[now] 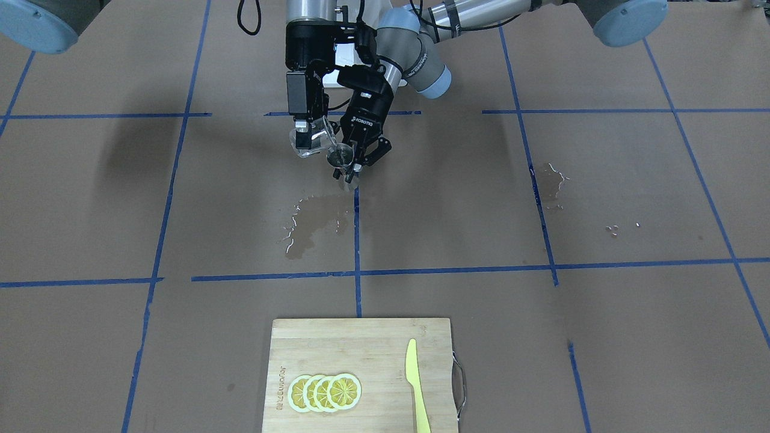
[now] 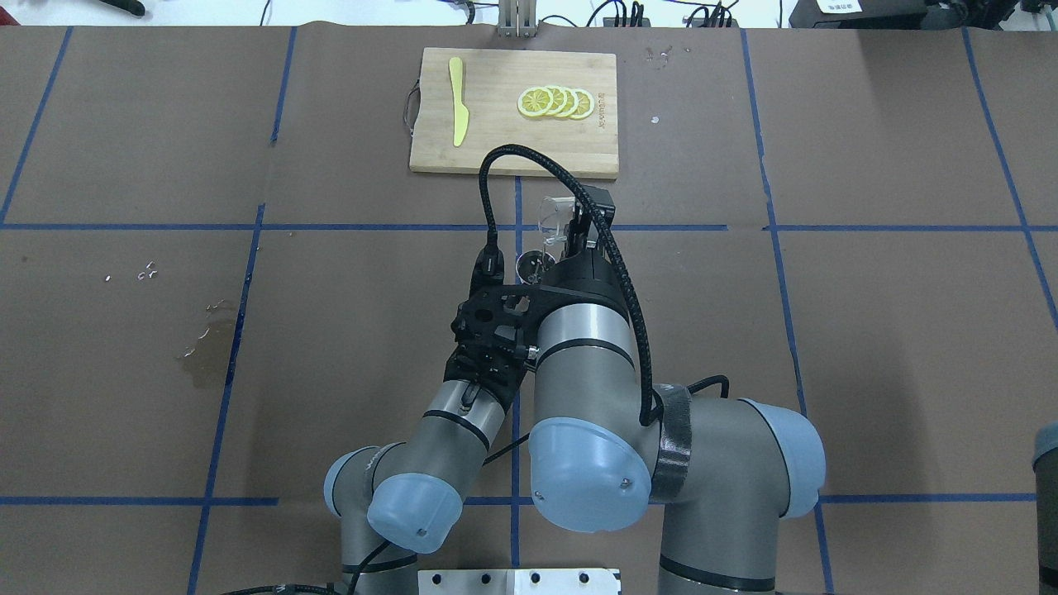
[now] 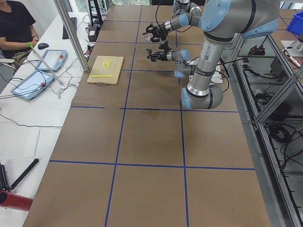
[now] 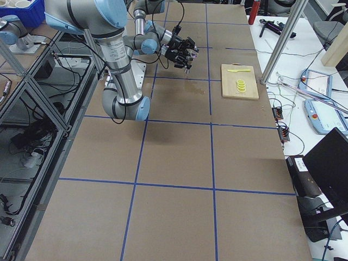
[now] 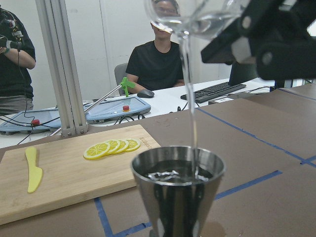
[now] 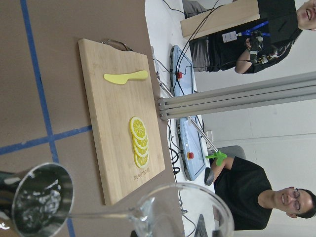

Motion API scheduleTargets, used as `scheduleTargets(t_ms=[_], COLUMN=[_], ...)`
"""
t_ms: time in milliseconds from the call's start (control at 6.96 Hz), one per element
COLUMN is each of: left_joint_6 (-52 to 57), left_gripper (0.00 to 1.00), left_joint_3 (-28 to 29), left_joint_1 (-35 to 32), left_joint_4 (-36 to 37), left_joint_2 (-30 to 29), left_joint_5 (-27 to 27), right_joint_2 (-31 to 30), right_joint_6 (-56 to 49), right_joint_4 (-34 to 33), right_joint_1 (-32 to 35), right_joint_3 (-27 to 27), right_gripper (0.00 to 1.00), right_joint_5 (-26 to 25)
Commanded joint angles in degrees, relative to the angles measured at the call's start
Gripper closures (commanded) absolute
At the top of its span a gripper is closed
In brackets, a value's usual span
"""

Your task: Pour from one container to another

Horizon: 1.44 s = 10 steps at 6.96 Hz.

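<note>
water point(image 5: 189, 98) is pouring from one glass cup point(image 1: 313, 143) our right gripper point(image 1: 309, 136) is pinching, into one jigger point(image 1: 341, 157) our left gripper point(image 1: 354, 167) is clamping.

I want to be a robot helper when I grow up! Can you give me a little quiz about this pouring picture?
1. Which gripper holds the glass cup, and which the jigger?
2. True or false: the jigger is empty.
3. What else lies on the cutting board with the lemon slices? A a spoon, B a yellow knife, C a fork.
Key: 1 right gripper the cup, left gripper the jigger; 2 false, water shows in it; 3 B.
</note>
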Motion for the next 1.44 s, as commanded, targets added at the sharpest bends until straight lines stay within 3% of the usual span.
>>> scheduleTargets(t_ms=[0, 287, 575, 719, 1293], left_joint_6=[0.00, 0.09, 2.01, 2.02, 2.02], left_gripper=[1.00, 1.00, 1.00, 1.00, 1.00], left_joint_3=[-1.22, -2.19, -4.47, -5.61, -9.22], left_joint_1=[0.00, -0.35, -1.84, -2.19, -2.99], left_joint_4=[0.00, 0.00, -0.44, -0.70, -9.57], left_joint_2=[0.09, 0.18, 1.49, 3.15, 12.03], left_joint_5=[0.00, 0.09, 0.00, 0.26, 0.00], right_joint_2=[-0.80, -0.97, -6.40, -8.69, -19.30], right_joint_6=[13.10, 23.92, 31.08, 38.76, 48.94], right_joint_4=[0.62, 2.71, 10.27, 10.29, 11.77], right_joint_1=[-0.77, -0.43, 0.10, 0.19, 4.12], right_joint_3=[-0.17, 2.62, 6.82, 8.51, 10.90], right_gripper=[0.85, 0.86, 0.86, 0.86, 0.86], right_joint_5=[0.00, 0.61, 1.67, 1.93, 7.53])
